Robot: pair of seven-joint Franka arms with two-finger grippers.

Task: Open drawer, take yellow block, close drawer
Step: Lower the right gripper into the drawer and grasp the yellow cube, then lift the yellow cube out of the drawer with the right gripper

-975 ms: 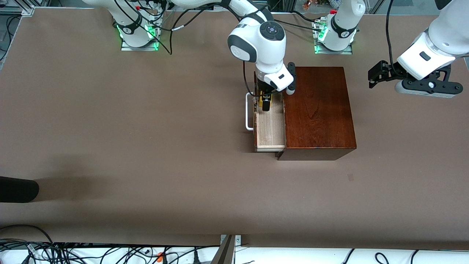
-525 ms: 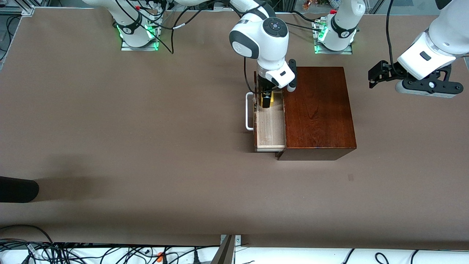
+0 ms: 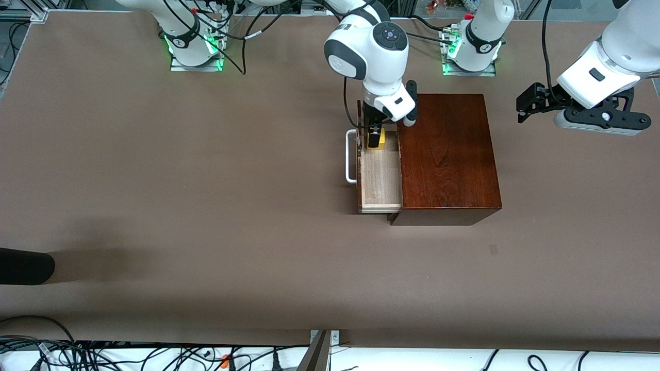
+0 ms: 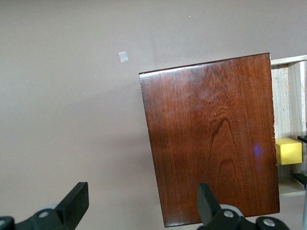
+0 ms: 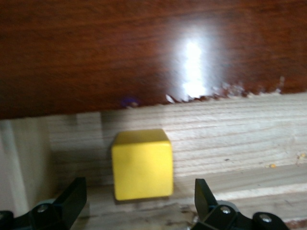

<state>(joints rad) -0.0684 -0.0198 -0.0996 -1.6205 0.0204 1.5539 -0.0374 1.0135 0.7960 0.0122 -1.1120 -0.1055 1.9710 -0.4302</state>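
Observation:
The dark wooden box (image 3: 448, 154) sits mid-table with its drawer (image 3: 380, 178) pulled open toward the right arm's end, white loop handle (image 3: 350, 157) outward. The yellow block (image 3: 380, 139) lies in the drawer's end nearest the robots' bases. My right gripper (image 3: 374, 140) is down in the drawer, open, its fingers on either side of the block (image 5: 142, 164) without touching it. My right gripper (image 5: 139, 188) frames the pale drawer floor (image 5: 230, 139). My left gripper (image 3: 525, 105) waits open in the air past the box's end; its wrist view (image 4: 141, 194) shows the box (image 4: 211, 139) and the block (image 4: 289, 151).
A black object (image 3: 26, 265) pokes in over the table at the right arm's end, near the front camera. A small pale mark (image 3: 493, 249) is on the table surface nearer the camera than the box. Cables run along the front edge (image 3: 154, 355).
My right gripper has shifted slightly toward the robots' bases inside the drawer. The block, the drawer and the left arm stay about where they were.

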